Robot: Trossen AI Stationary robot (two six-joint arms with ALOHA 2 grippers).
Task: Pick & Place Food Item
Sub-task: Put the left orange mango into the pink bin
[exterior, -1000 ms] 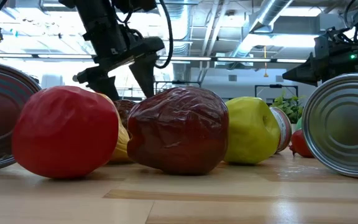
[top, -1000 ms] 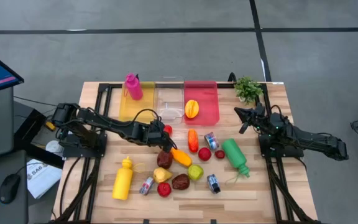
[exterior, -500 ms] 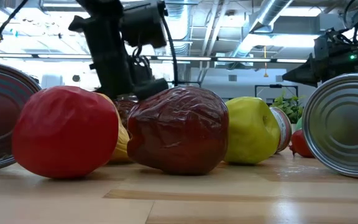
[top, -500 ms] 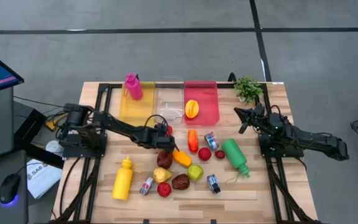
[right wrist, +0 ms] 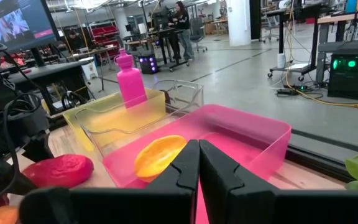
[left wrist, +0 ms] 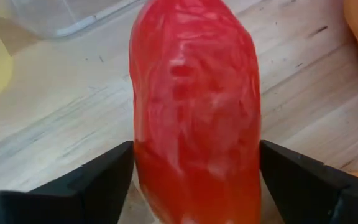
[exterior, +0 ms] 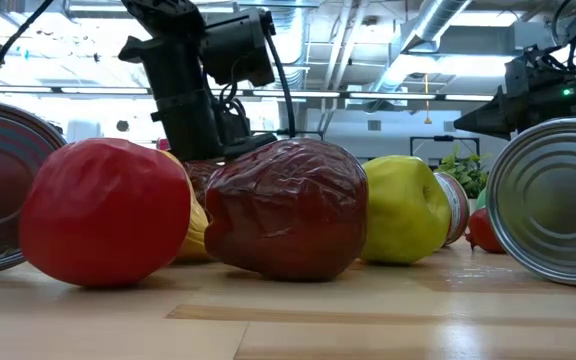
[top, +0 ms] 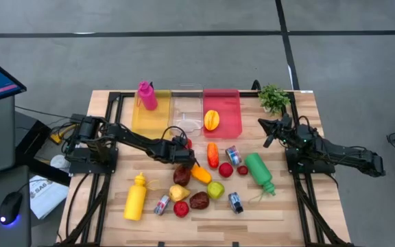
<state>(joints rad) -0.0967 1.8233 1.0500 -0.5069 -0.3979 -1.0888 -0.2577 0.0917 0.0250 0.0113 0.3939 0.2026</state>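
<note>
High view: the left gripper [top: 182, 152] reaches across the slatted wooden table [top: 108, 226] to a red food item [top: 185, 143] lying just in front of the clear bin [top: 186, 113], with the orange carrot [top: 212, 154] close on one side. Bare wood lies open along the table's near edge and left side; the middle is crowded with fruit and cans. The right gripper [top: 265, 132] waits near the small green plant [top: 273, 97].

Low view: a wrinkled dark red fruit [exterior: 286, 208] and a glossy red fruit [exterior: 103, 213] fill the foreground, a smooth yellow-green apple [exterior: 408, 208] beside them, ribbed metal cans at both edges. The left arm comes down behind the fruit.

Left wrist view: the red food item [left wrist: 196, 109], waxy and elongated, sits between the two dark fingers [left wrist: 86, 183], which stand wide on either side, nearly touching it.

Right wrist view: the right gripper's fingers [right wrist: 180, 171] are pressed together. Beyond them a translucent pink bin [right wrist: 253, 134] holds a yellow-orange fruit [right wrist: 159, 155]; a pink bottle [right wrist: 130, 84] stands in the yellow bin [right wrist: 86, 118]. No readable writing.
</note>
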